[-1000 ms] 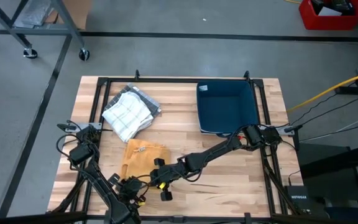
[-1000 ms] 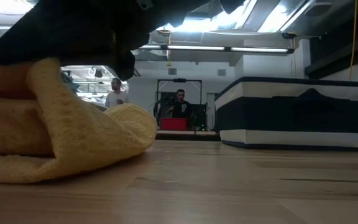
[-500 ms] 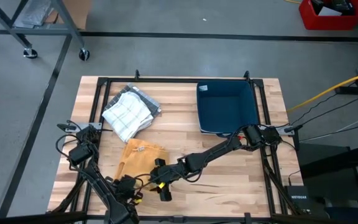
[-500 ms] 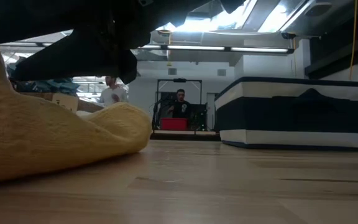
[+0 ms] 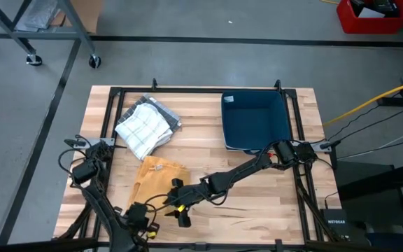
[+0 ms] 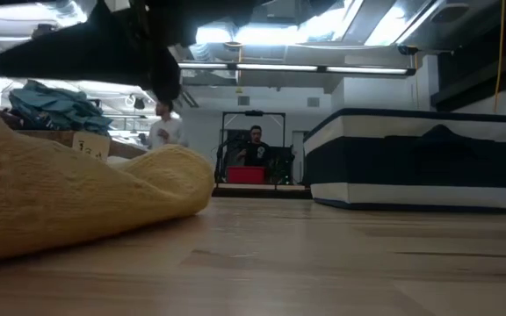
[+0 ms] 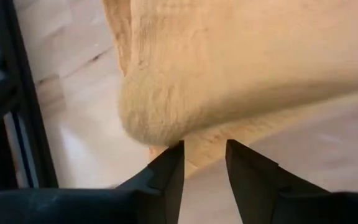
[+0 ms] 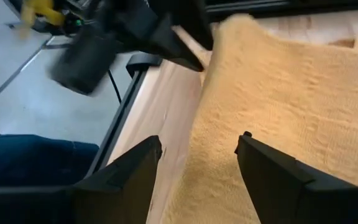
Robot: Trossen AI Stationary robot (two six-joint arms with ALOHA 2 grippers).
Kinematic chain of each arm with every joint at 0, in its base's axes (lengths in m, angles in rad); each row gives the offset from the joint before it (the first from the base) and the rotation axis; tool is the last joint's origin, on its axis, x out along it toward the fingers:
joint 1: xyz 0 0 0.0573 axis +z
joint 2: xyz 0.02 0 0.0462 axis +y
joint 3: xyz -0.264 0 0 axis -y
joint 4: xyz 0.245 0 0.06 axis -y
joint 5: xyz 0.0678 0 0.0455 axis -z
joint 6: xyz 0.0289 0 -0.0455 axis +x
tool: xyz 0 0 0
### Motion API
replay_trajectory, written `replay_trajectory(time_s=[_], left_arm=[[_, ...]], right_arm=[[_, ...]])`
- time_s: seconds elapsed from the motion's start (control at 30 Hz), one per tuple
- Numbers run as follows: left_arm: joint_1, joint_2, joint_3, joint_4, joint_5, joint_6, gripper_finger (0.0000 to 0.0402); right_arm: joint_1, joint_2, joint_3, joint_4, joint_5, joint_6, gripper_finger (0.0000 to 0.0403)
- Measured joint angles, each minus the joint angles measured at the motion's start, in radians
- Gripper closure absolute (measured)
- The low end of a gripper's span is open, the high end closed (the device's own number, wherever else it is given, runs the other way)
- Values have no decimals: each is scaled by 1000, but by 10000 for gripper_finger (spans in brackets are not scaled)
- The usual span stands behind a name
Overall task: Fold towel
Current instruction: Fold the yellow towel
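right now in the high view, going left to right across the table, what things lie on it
white checked cloth → yellow towel, only slightly further right and nearer the front → dark blue bin

Wooden table [image 5: 257,203]: towels [image 5: 158,178], blue bin [image 5: 255,121]

Yellow terry towel [image 5: 161,180], folded over on itself into a roughly rectangular bundle with rounded, puffy folds, lying on the wooden surface [image 5: 257,203] near its front-left.
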Motion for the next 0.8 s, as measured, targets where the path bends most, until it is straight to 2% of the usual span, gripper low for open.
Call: replay_trajectory(time_s=[0.27,0.5,0.6,0.8], left_arm=[[-31,-16,80,3,-68,3,318],[13,-16,80,-8,-252,9,338],[43,-16,80,-20,-332,32,350],[107,-16,14,7,-347,149,375]], right_arm=[[-1,0,0,16,2,0,180],[-14,-8,-1,-37,61,-4,182],[-40,-21,-1,-45,69,-4,195],[-99,-21,-1,-78,51,-5,235]])
